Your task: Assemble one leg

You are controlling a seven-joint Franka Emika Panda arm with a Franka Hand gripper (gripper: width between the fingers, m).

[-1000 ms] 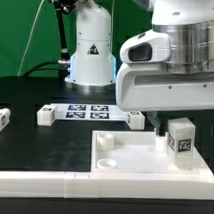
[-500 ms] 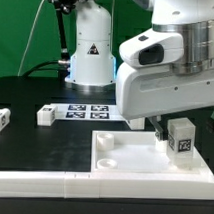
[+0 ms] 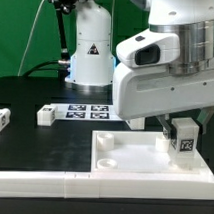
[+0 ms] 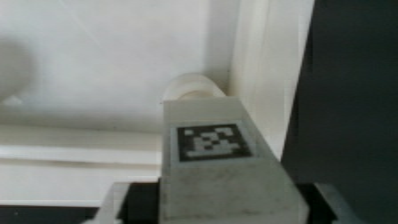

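My gripper [image 3: 181, 126] is shut on a leg [image 3: 182, 140], a small white block with a black-and-white tag, and holds it upright over the near right corner of the large flat white panel [image 3: 133, 156]. In the wrist view the leg [image 4: 217, 150] fills the space between the jaws, its far end over a round corner socket [image 4: 199, 86] of the panel [image 4: 107, 100]. Whether the leg touches the socket cannot be told. Three more legs lie on the black table: one [image 3: 2, 117] at the exterior view's left, one [image 3: 45, 115] on each side of the marker board.
The marker board [image 3: 90, 111] lies flat behind the panel. A long white bar [image 3: 37, 179] runs along the front edge, touching the panel. A white robot base [image 3: 90, 49] and a stand are at the back. A second round socket [image 3: 107, 142] shows on the panel's far left corner.
The gripper and the held leg have barely moved over the panel's corner. The other parts have not moved.
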